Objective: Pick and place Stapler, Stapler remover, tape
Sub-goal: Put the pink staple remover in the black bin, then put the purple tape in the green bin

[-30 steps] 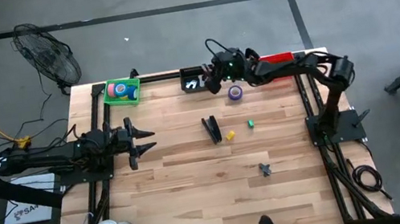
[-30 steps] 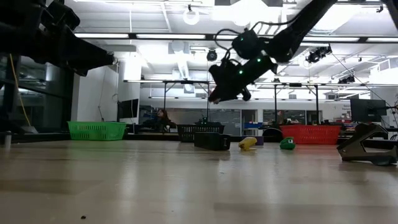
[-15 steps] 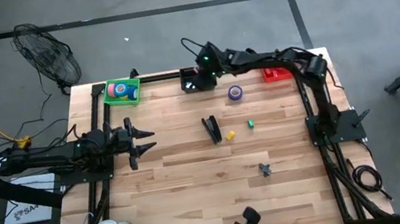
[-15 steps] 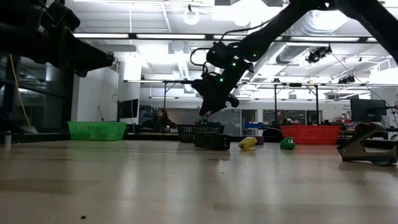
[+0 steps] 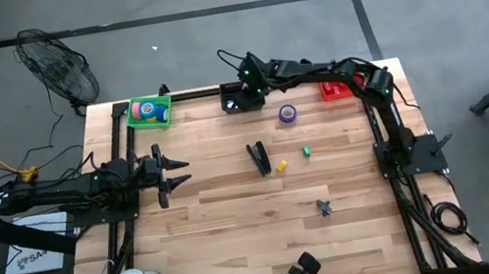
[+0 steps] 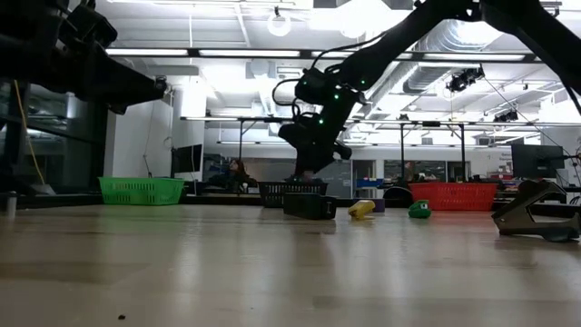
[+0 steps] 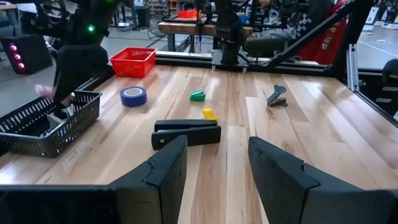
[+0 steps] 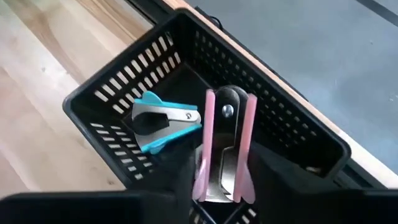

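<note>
Black slotted basket point(image 8: 118, 93); teal staple remover point(image 8: 163, 121); pink staple remover point(image 8: 225, 149).

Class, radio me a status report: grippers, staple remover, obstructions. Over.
Left gripper open, parked left. Right gripper over black basket, pink staple remover between its fingers. Stapler not yet placed.

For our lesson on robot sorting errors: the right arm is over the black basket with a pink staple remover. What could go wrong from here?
1. The pink staple remover sits between the right tool's fingers above the black basket; it might land on the blue staple remover already inside.
2. Pulling away, the arm may snag the basket's rim and shift it.
3. The purple tape roll lies close by and could get knocked.
</note>
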Available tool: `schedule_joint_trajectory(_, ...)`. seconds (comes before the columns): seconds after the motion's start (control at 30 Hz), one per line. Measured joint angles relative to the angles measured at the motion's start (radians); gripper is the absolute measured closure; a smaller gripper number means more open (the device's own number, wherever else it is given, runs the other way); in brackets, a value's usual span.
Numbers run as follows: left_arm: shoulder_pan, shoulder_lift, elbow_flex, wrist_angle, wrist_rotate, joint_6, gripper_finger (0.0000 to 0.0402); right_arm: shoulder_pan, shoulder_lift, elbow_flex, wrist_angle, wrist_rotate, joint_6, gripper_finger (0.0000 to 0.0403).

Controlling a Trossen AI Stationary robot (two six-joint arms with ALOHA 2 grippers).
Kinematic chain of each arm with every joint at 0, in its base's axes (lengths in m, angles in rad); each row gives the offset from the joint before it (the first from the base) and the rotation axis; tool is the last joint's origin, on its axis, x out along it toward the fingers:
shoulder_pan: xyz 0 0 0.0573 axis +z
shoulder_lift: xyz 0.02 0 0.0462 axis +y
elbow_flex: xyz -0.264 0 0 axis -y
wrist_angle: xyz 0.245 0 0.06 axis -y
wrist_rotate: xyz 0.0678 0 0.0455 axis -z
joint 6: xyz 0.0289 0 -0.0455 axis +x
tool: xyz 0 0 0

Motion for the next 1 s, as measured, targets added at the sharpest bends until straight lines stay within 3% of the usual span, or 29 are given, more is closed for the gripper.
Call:
schedule_joint_trajectory(0.17, 0.000, 0.000, 0.000, -0.006, 0.000, 0.000, 0.0234, 0.000, 0.000, 0.000, -0.006, 0.001, 0.007, 0.0203)
schedule_joint_trajectory(0.3, 0.000, 0.000, 0.000, -0.013, 0.001, 0.000, 0.0234, 0.000, 0.000, 0.001, -0.009, 0.001, -0.002, 0.0178)
schedule_joint_trajectory(0.77, 0.000, 0.000, 0.000, -0.020, 0.015, -0.008, 0.0234, -0.002, -0.113, 0.001, -0.477, 0.049, 0.013, 0.0183)
schedule_joint_trajectory(1.0, 0.000, 0.000, 0.000, -0.020, 0.023, -0.016, 0.0234, 0.001, -0.111, -0.106, -0.491, 0.058, 0.022, 0.0183)
